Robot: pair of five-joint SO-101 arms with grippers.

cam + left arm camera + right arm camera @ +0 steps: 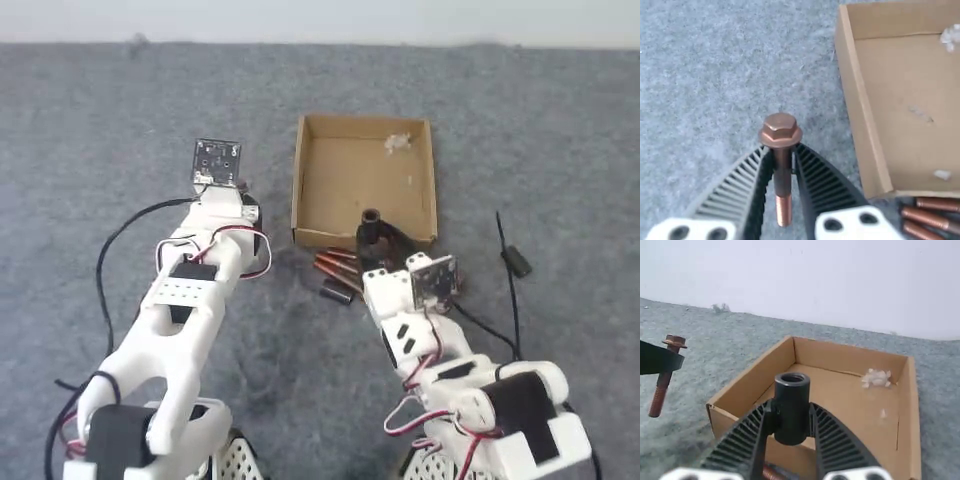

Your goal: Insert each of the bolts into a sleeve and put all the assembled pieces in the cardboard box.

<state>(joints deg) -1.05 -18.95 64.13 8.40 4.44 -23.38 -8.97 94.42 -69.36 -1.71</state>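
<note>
My left gripper (782,152) is shut on a copper bolt (781,135), gripping the shank with the hex head just beyond the fingertips, over the grey carpet left of the cardboard box (856,100). My right gripper (790,414) is shut on an upright black sleeve (791,390), bore facing up, at the box's near wall (735,412). In the high view the left gripper (248,208) sits left of the box (298,180) and the right gripper (376,242) holds the sleeve (370,218) at its front edge. The held bolt (664,375) also shows in the right wrist view.
Several loose copper bolts (335,262) and a black sleeve (337,293) lie on the carpet just in front of the box. A white scrap (876,377) sits inside the box. A black cable (512,258) lies to the right. A white wall stands behind.
</note>
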